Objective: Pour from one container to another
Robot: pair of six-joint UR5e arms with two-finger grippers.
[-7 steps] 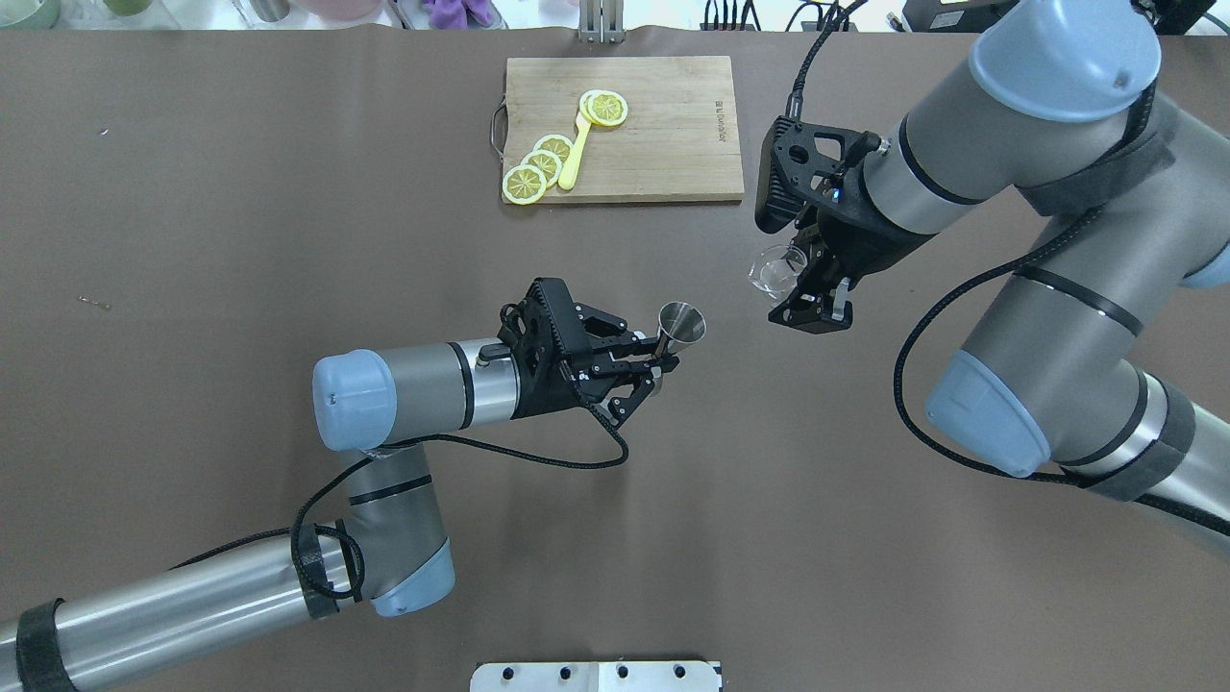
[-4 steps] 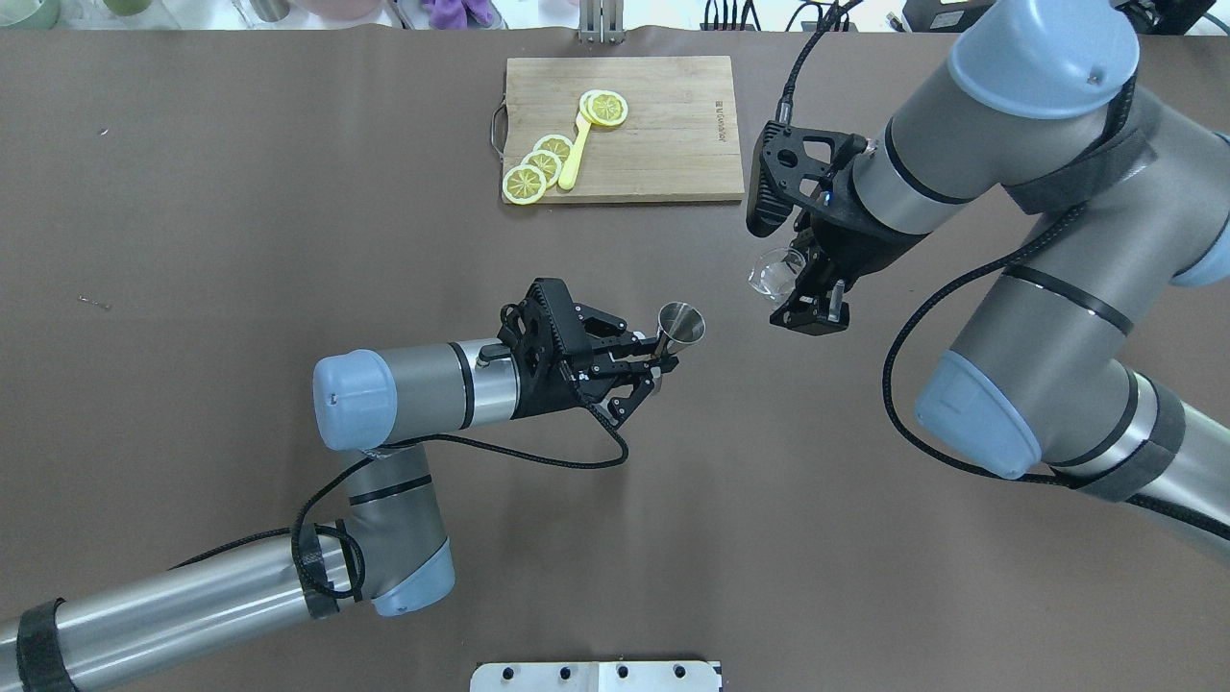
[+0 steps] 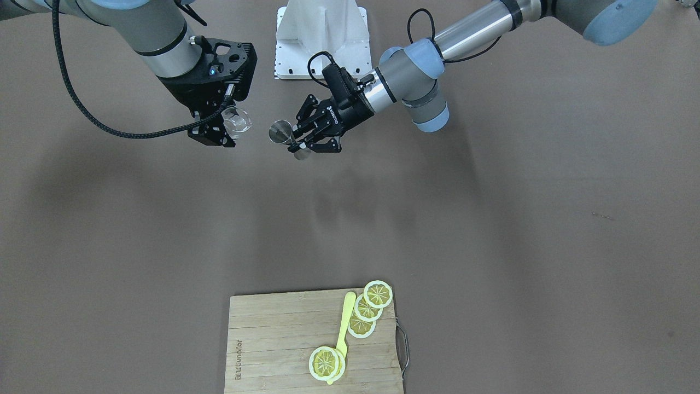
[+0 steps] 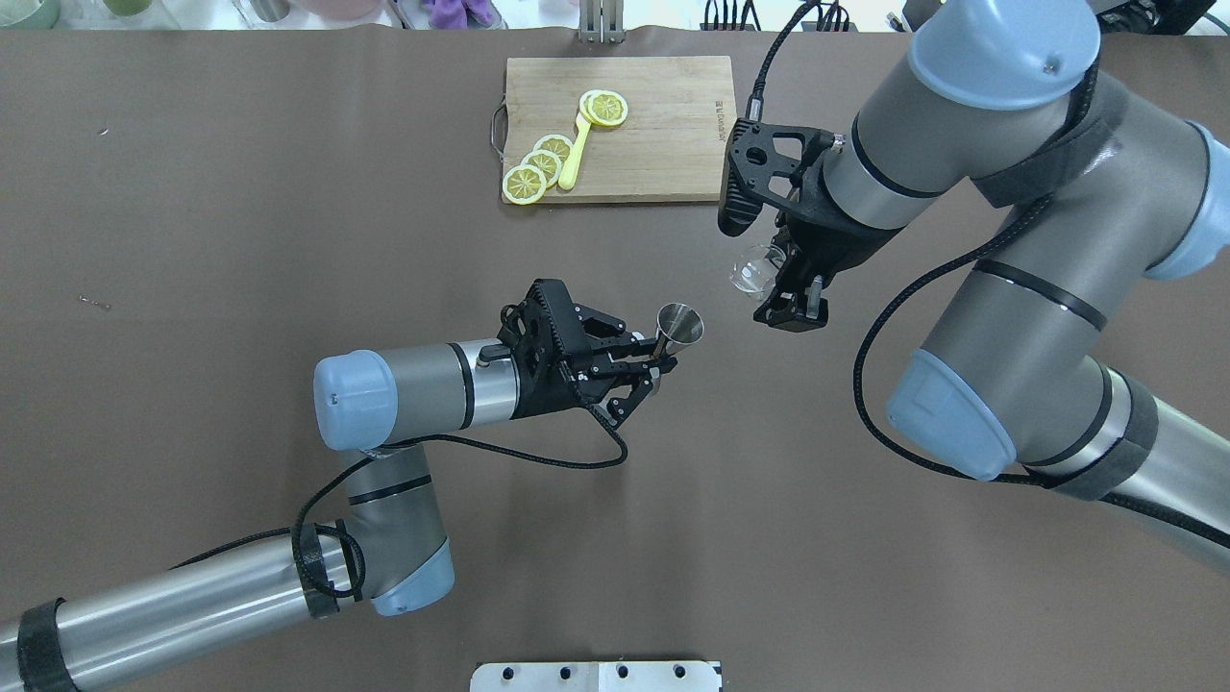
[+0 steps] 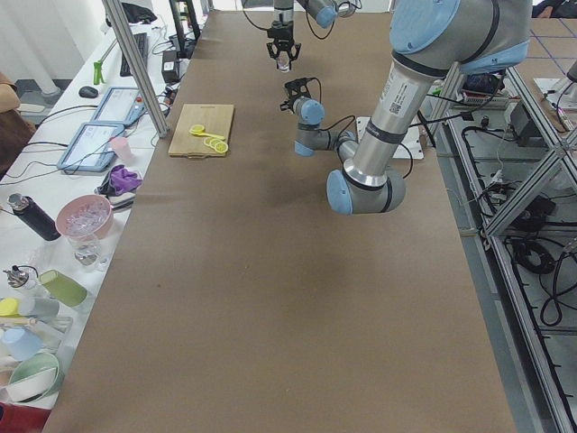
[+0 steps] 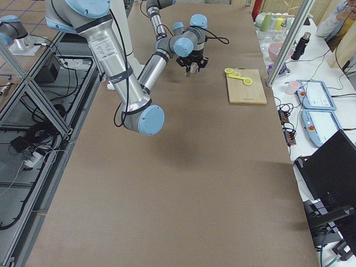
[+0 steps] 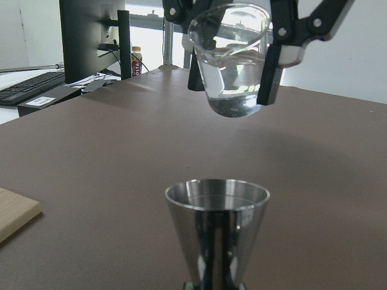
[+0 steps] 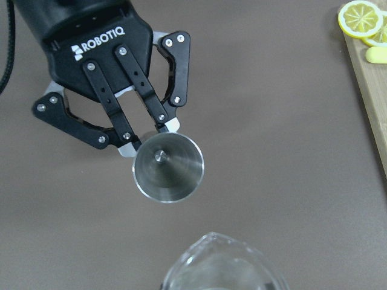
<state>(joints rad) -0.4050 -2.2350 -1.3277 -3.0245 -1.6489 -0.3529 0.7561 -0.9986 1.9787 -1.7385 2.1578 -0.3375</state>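
The left gripper (image 8: 149, 136) carries the word ROBOTIQ in white on its black body, and its fingers are clamped on the narrow waist of the jigger (image 8: 168, 167). The steel cone stands tilted just past the fingertips with its mouth open upward. Beyond those fingertips, higher than the rim and not touching it, hangs the glass (image 7: 233, 60). The right gripper (image 7: 232, 86) holds it with one finger pressed on each side of its wall. The glass sits close to upright, a little tipped; how much it holds I cannot tell. Farther on from the right fingers the board (image 4: 663, 135) lies flat on the table (image 4: 192, 240). It has a short line of print along its right edge, too small to read. On its left half are lemon slices (image 4: 538, 165) — three overlapping, and more at the head of a yellow spoon (image 4: 575, 154). From overhead the black camera mount on the right wrist covers the board's nearest right corner. Cups and a purple cloth lie blurred past the table's far edge. Compared with a second ago, the right gripper and the glass have drawn closer to the jigger, while the left gripper and the jigger have not moved.
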